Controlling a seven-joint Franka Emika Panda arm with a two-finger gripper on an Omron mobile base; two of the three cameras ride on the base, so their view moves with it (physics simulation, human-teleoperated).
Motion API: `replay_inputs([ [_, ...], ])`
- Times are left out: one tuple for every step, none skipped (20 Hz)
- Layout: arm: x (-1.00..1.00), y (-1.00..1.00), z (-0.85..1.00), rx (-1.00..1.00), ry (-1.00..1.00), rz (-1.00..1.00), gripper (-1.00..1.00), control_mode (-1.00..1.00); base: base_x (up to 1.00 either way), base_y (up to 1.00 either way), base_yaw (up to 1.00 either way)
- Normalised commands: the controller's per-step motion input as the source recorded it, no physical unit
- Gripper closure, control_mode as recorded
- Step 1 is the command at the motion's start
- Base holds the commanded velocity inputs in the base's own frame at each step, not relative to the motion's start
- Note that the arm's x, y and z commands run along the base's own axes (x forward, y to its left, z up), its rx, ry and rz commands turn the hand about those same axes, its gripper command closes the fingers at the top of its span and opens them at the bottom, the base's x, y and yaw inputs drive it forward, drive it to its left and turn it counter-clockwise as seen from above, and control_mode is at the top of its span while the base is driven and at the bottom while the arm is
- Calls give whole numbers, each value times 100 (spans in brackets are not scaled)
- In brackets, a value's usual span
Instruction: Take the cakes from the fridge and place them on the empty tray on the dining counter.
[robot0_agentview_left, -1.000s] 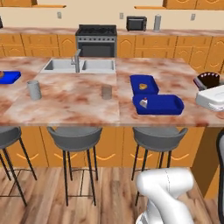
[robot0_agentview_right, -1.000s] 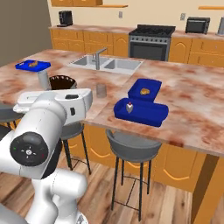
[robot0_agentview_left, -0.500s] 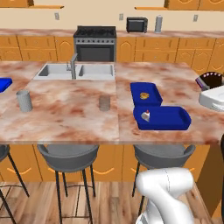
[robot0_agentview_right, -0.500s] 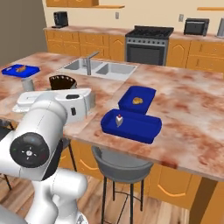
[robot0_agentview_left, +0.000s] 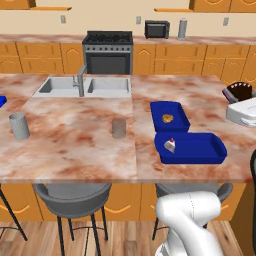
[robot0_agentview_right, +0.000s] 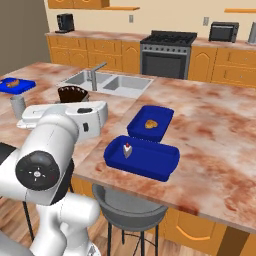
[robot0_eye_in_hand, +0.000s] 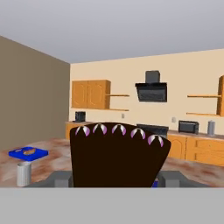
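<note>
On the marble dining counter, left to right: a grey cup, a steel sink, then the blue tray near the front edge, holding the white cherry-topped cake slice at its left end. In the hand view, the dark chocolate cake slice appears pinched between the gripper fingers, though they are mostly hidden.

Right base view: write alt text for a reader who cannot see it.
A blue tray on the marble dining counter holds one white cake slice with a cherry top; a second blue tray just behind it holds a golden pastry. The white arm fills the lower left, carrying a dark chocolate cake in its gripper. A sink and stove lie beyond.
</note>
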Motion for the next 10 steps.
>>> replay_inputs([
  [0,0,0,0,0,0,100,100,100,-69,0],
  [0,0,0,0,0,0,100,100,91,-29,1],
  [0,0,0,0,0,0,100,100,54,-5,0],
  [0,0,0,0,0,0,100,100,29,0,0],
  [0,0,0,0,0,0,100,100,17,0,0],
  [0,0,0,0,0,0,100,100,16,0,1],
  [0,0,0,0,0,0,100,100,15,0,1],
  [0,0,0,0,0,0,100,100,15,0,0],
  [0,0,0,0,0,0,100,100,24,0,0],
  [34,-11,-1,1,20,0,100,-100,0,0,0],
])
